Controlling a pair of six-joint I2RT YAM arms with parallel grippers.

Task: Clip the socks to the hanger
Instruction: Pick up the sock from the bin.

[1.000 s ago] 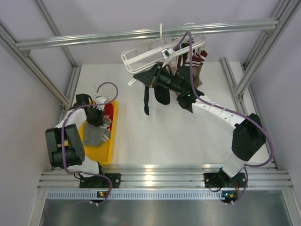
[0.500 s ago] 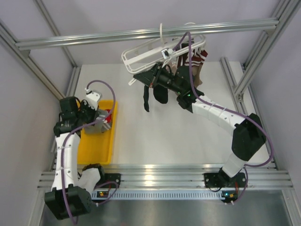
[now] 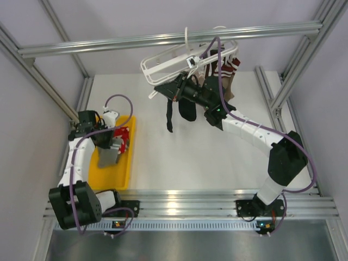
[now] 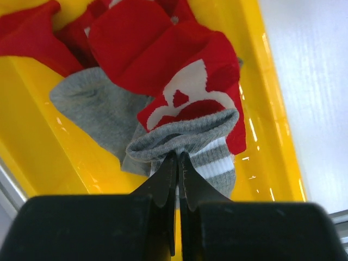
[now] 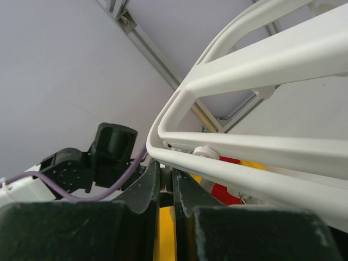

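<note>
Looking at this one, I'd say the job is barely started for the socks that matter. Left arm's fingers are pinched tight on the bunched cuff of a grey sock. That sock sits in the yellow tray on the left side of the bench, right up against the red socks with the white markings. There's more grey fabric behind it, and I can't tell if that's the same sock or another one.

Right arm's fingers are over at the far middle, close together and, as far as I can make out, clamped on the lower rail of the white hanger. It hangs tilted from the overhead bar. A few dark socks already dangle off it, plus a brownish striped one on its right end.

No grey or red sock is clipped that I can see; they're all in the tray. What's left, as I read it: carry this grey one to a free peg, clip it, then repeat for the rest.
</note>
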